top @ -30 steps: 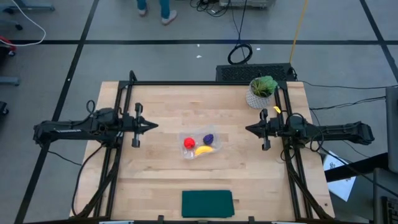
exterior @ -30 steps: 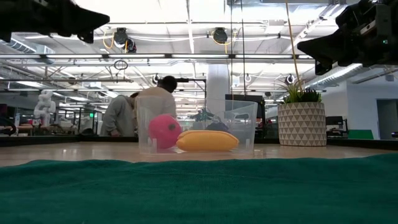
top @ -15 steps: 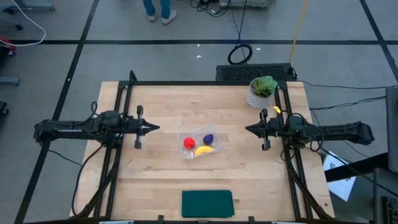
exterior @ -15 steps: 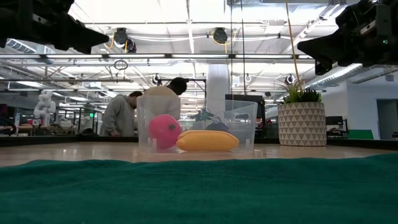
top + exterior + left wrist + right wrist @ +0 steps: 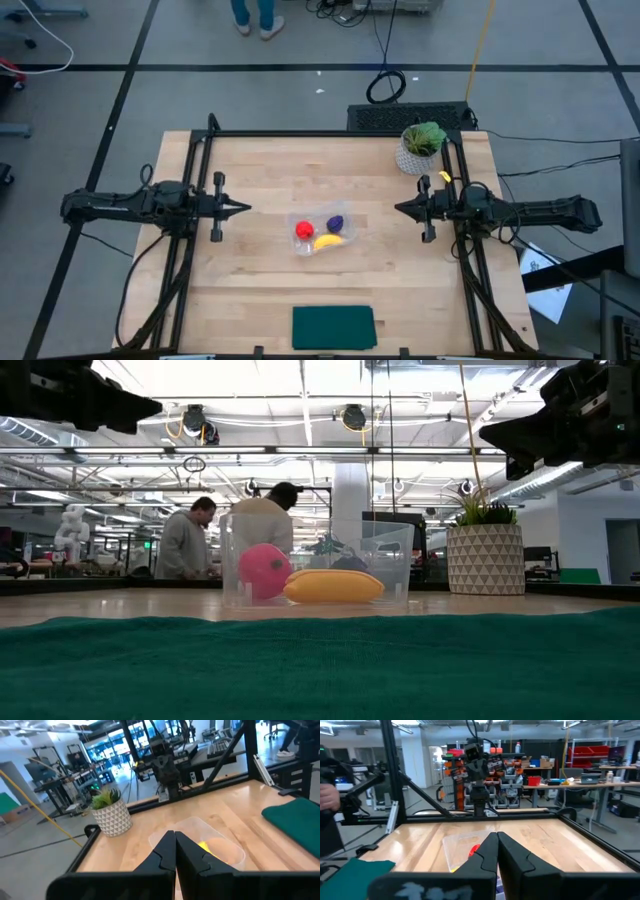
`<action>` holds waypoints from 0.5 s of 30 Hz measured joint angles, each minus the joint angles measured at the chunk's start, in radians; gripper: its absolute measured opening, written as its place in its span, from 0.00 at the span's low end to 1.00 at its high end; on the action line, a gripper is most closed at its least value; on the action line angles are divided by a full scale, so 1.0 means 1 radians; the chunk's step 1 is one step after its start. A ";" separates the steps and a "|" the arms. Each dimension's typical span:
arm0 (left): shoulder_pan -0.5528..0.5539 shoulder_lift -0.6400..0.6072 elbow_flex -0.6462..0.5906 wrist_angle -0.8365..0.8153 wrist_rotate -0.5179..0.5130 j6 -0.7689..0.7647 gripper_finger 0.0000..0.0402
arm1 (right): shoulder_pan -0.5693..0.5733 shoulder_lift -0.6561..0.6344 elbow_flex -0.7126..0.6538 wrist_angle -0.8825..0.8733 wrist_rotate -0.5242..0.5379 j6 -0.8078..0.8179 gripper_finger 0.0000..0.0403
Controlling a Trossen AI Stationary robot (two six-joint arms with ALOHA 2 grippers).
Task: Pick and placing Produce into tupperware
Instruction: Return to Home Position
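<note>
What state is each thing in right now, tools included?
tupperware: upright, lidless, three items inside.
red round piece: in the tupperware.
banana: in the tupperware, lying flat.
purple lump: in the tupperware.
left tool: shut, empty, raised left of the tupperware.
right tool: shut, empty, raised right of the tupperware.
plant: upright.
green mat: flat on the table.

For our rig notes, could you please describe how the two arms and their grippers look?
Both the left arm and right arm are slim, black and jointed, with thin dark cables trailing near their bases. The left gripper and right gripper each taper from a short crossbar to two dark, wedge-shaped fingers.
</note>
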 joint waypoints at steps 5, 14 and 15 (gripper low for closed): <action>0.000 -0.035 0.000 -0.020 0.008 0.002 0.00 | 0.000 0.000 0.000 0.028 -0.007 0.019 0.00; 0.000 -0.036 0.000 -0.047 0.001 -0.006 0.00 | 0.000 0.000 0.000 0.029 -0.008 0.027 0.00; 0.000 -0.036 0.000 -0.050 0.000 -0.006 0.00 | 0.000 0.000 0.000 0.028 -0.012 0.029 0.00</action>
